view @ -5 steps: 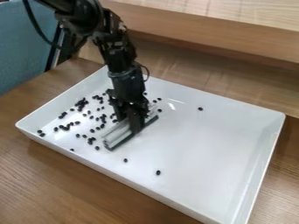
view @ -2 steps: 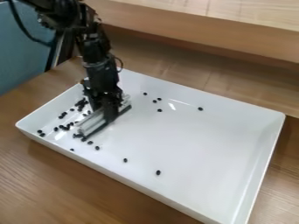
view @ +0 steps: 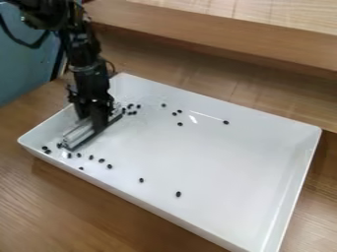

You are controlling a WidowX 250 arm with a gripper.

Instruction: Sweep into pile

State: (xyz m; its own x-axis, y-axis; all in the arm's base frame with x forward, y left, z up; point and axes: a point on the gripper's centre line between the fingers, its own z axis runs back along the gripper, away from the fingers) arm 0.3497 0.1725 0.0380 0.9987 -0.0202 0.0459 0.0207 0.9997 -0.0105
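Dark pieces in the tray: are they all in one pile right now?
No, small dark pieces lie scattered in the white tray, some near its front edge, others toward its far side.

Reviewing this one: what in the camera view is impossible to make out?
All in the camera view:
- Tray floor just behind the sweeper: hidden by the sweeper and the gripper.
- Where gripper and sweeper meet: lost in dark, overlapping parts.
- Upper end of the arm: cut off by the top edge.
- Nearest corner of the white tray: cut off by the bottom edge.
- What the dark bits are: too small.
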